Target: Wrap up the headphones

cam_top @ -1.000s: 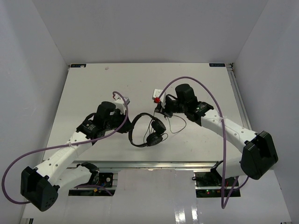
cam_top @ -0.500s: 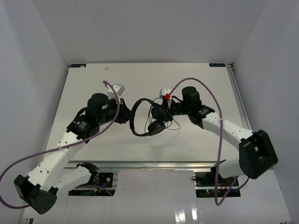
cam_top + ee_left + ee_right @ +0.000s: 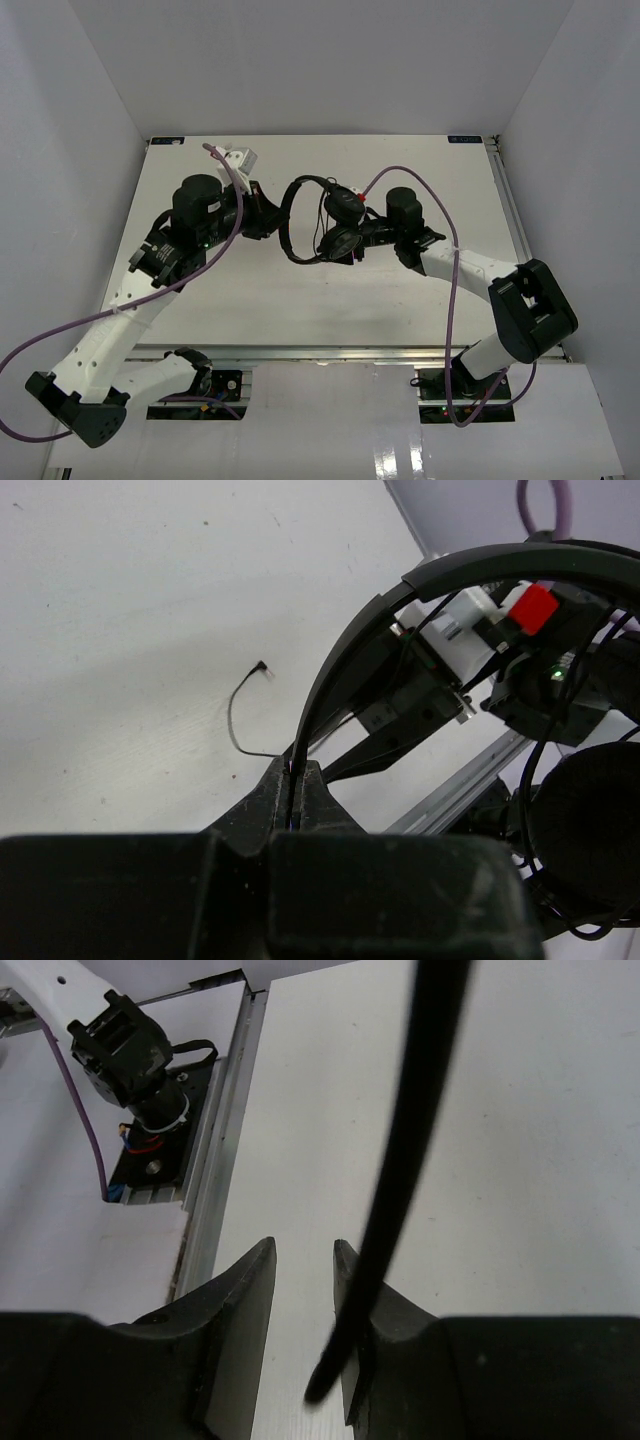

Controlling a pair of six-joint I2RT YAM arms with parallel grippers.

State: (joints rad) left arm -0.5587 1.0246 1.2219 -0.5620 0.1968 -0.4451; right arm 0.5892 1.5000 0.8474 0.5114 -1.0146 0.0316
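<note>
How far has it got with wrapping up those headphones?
Well along. Done: the left gripper is clamped on the headband of the headphones, holding them up over the table. In hand: the right gripper, fingers apart, sits by the earcups. Left: the cord's end trails loose, most of the cord already wound.

The headphones (image 3: 470,565) have a smooth black plastic headband with a soft sheen; the tabletop (image 3: 130,630) is matt white, faintly scuffed; the left end effector (image 3: 297,790) is dull, slightly grainy black plastic.
</note>
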